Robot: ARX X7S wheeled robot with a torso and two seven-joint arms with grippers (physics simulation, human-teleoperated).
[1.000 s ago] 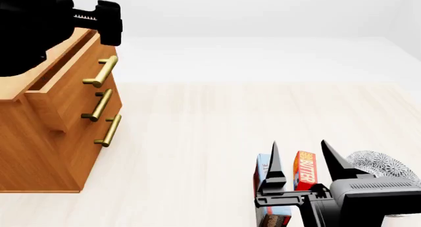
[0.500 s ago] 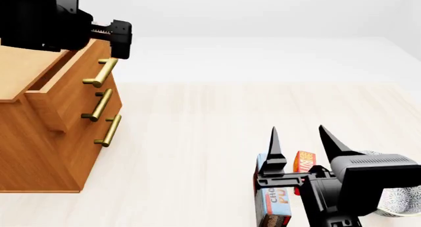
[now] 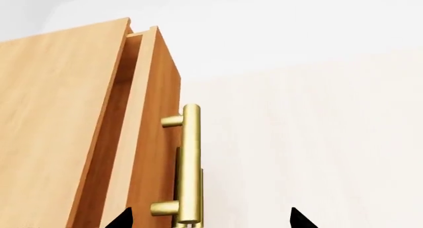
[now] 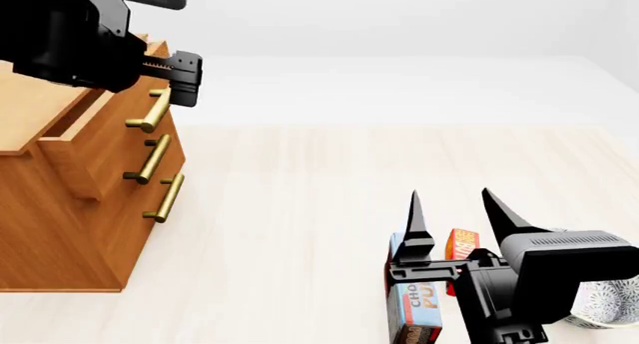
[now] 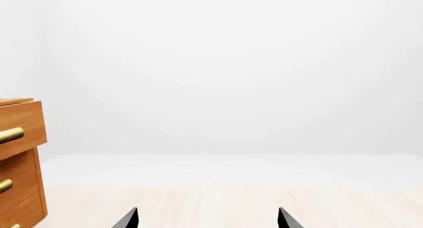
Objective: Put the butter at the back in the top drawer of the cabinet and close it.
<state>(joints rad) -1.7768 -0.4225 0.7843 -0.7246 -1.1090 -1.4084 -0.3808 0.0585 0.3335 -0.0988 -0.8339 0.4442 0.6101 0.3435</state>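
The cabinet stands at the left of the head view, its top drawer pulled out a little so a narrow gap shows behind its front. My left gripper hangs open just above that drawer's brass handle. In the left wrist view the handle lies between the open fingertips of the gripper, nearer one of them. The red butter lies on the floor at lower right, partly hidden under my open right gripper, which holds nothing. The right wrist view looks across bare floor to the white wall.
A blue-and-brown chocolate pudding box lies right beside the butter. A patterned bowl sits behind my right arm at the lower right edge. The cabinet's two lower drawers are shut. The cabinet's corner shows in the right wrist view.
My left gripper has come down and right to the top drawer's handle. My right gripper has risen slightly over the two boxes and hides more of the butter.
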